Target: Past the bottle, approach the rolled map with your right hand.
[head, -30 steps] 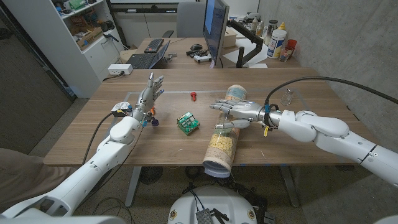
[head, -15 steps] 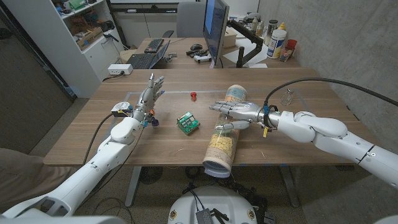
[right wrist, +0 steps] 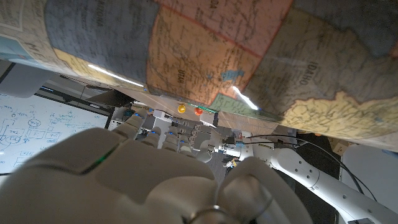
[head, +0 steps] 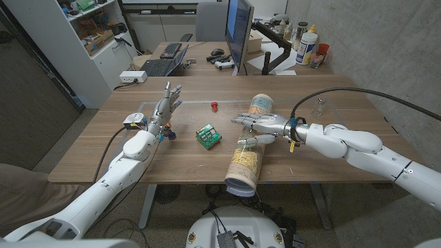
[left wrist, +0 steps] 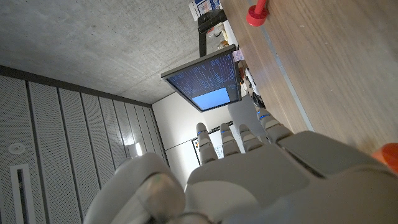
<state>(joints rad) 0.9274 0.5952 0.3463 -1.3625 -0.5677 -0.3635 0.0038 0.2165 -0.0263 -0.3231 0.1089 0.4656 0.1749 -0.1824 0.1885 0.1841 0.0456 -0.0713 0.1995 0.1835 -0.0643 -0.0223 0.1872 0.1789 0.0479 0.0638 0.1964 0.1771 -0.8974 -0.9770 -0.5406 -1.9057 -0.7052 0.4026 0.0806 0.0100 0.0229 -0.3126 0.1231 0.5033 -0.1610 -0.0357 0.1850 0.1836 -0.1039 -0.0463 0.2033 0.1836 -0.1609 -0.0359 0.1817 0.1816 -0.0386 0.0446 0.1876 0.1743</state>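
Wooden table (head: 103, 155) fronts an office with a monitor (head: 238, 27) behind it. On its right half lies the rolled map (head: 249, 148), its near end jutting past the near edge. Over the map's middle the right hand (head: 257, 126) reaches with fingers spread, holding nothing; whether it touches the map I cannot tell. Left hand (head: 164, 107) is raised, fingers apart and empty. Between them sits a green block (head: 208, 136); a clear bottle (head: 318, 107) stands to the map's right; a red piece (head: 214, 105) lies farther back.

Bare table (head: 138, 169) is seen lower left of the head frame; the centre is blocked by rolled map (head: 249, 153), green block (head: 208, 136), red piece (head: 214, 105).
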